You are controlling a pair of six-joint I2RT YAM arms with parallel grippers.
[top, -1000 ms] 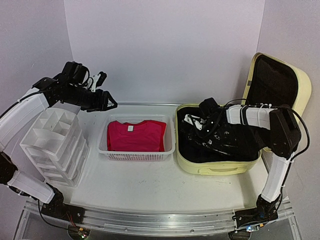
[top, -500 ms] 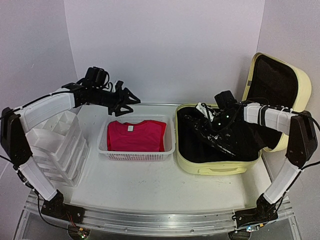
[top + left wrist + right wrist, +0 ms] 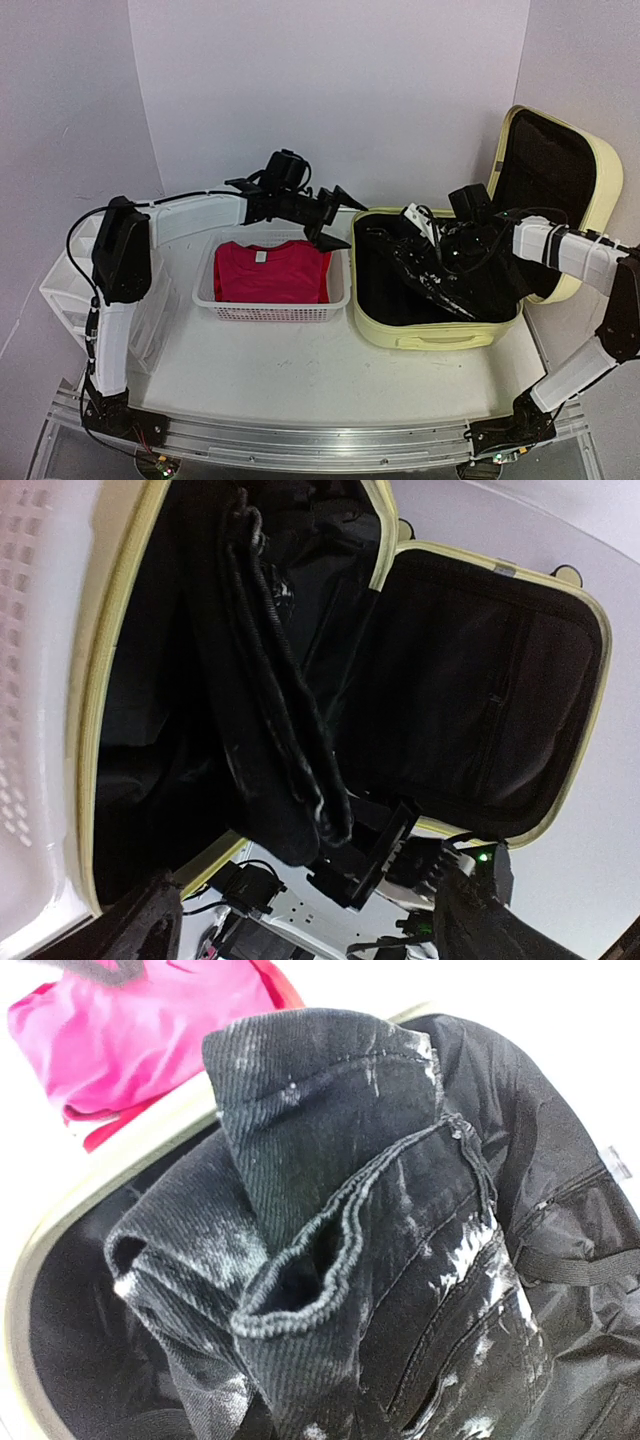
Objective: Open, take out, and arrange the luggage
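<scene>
The pale-yellow luggage [image 3: 430, 335] lies open at the right, its lid [image 3: 600, 170] propped up against the wall. My right gripper [image 3: 420, 232] is shut on a black denim garment [image 3: 450, 270] and holds it raised above the black-lined shell. The garment [image 3: 350, 1240] fills the right wrist view and hides the fingers there. My left gripper [image 3: 345, 220] is open and empty, hovering over the basket's far right corner beside the luggage rim. The left wrist view [image 3: 310, 905] looks into the luggage [image 3: 100, 710] at the hanging garment [image 3: 270, 730] and the right gripper [image 3: 375, 855].
A white mesh basket [image 3: 275, 312] holding a folded red shirt [image 3: 270, 272] sits left of the luggage; the shirt [image 3: 130, 1040] also shows in the right wrist view. A white plastic drawer unit [image 3: 70, 290] stands at the far left. Walls close in behind and on both sides.
My left arm has swung right from the basket's far left corner to the luggage's left edge. My right gripper has lifted the black garment and drawn it slightly right.
</scene>
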